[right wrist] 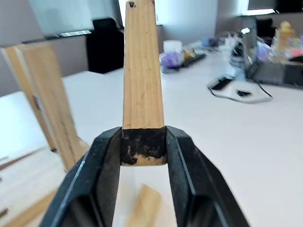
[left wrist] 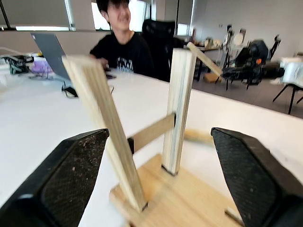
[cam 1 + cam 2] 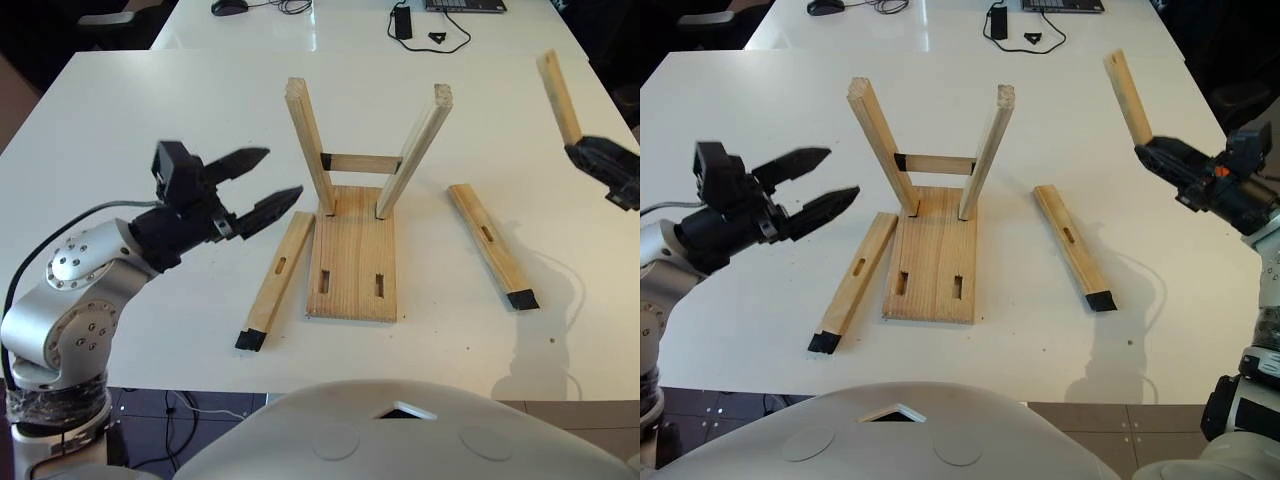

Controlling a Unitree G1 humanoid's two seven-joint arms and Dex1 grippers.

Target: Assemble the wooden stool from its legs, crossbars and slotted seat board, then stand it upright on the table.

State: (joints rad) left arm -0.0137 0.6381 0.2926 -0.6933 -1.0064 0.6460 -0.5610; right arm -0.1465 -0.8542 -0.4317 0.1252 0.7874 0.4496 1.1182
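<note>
Two legs (image 3: 311,150) stand slotted in the seat board (image 3: 352,292), braced by a crossbar (image 3: 360,162). At 2 o'clock your right gripper (image 3: 1152,157) clamps a second crossbar (image 3: 1127,95) by its black end, probably leaving the bare end free. At 9 o'clock your left gripper (image 3: 284,172) gapes empty.

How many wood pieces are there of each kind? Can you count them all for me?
Pale wooden legs with black feet: 4 (two standing in the board, two lying flat)
Thin wooden crossbars: 2 (one between the standing legs, one in the right claw)
Flat slotted wooden seat board: 1
Total: 7
</note>
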